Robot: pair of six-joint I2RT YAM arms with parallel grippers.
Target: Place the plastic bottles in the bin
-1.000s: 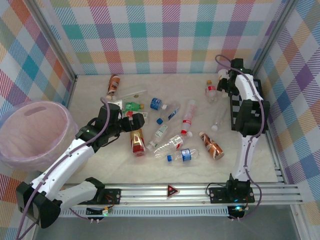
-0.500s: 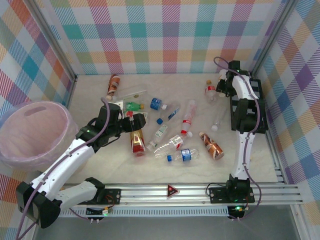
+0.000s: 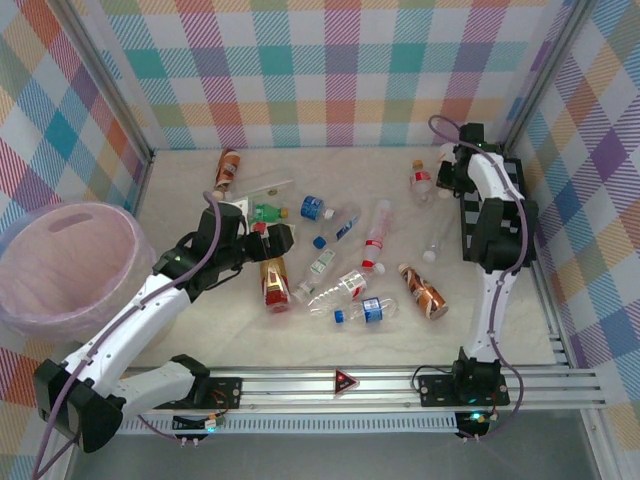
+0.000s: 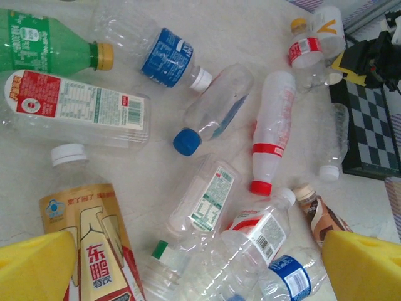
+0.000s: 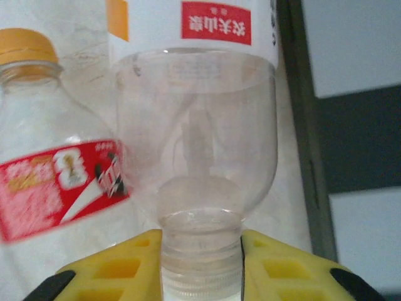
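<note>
Clear bottle (image 5: 197, 125), at two o'clock, is clenched only by its neck in the right pincer (image 5: 202, 251), so it could be swung loose and dropped short of the bin (image 3: 30, 290) at nine o'clock.

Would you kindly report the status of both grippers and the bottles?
Left gripper open above bottle pile. Right gripper shut on clear bottle, neck end. Red-labelled bottle close beside it. Bin at far left.
</note>
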